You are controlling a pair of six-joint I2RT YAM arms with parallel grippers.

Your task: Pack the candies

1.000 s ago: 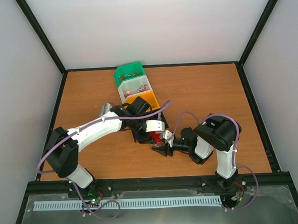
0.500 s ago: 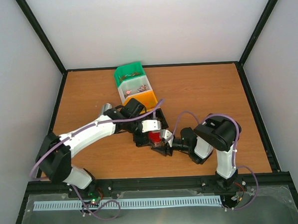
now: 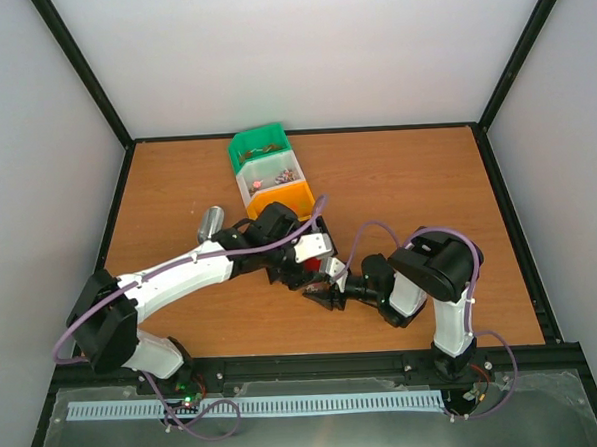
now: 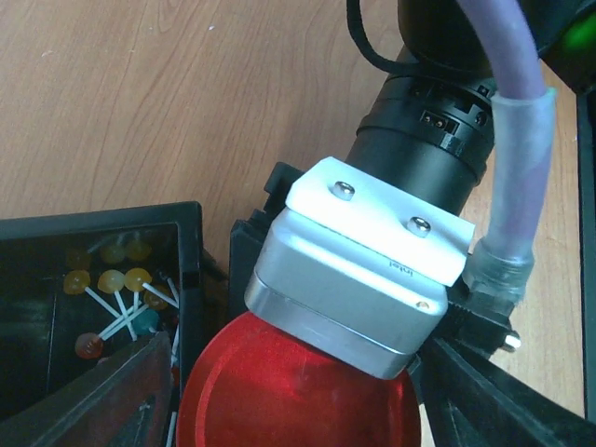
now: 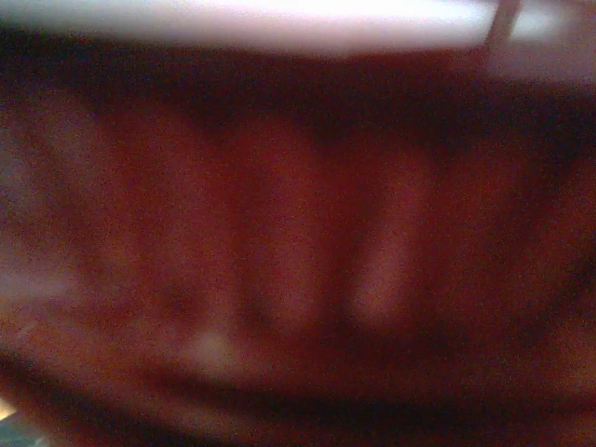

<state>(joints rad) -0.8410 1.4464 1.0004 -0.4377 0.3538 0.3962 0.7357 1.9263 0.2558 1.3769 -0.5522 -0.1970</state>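
Small mixed-colour candies (image 3: 276,175) lie in the white bin (image 3: 260,188), and a few more candies in the green bin (image 3: 259,145). Yellow and orange candies on sticks (image 4: 112,277) lie in part of the black bin (image 4: 191,270). A round red lid (image 4: 298,396) sits beside that bin. My left gripper (image 4: 296,372) is open, and its fingers (image 4: 126,391) hang above the lid. My right gripper (image 3: 324,290) reaches in from the right. Its silver wrist camera (image 4: 354,289) lies over the lid and hides its jaws. The right wrist view shows only the blurred ribbed red lid (image 5: 298,242).
An orange bin (image 3: 287,197) ends the row of bins at centre back. A silver cylinder (image 3: 210,223) stands behind my left forearm. Both arms crowd the table's middle, with purple cables looping over them.
My left wrist has swung over the red lid, which still partly shows from above. Its elbow has dropped toward the near left. The right arm has stayed put.
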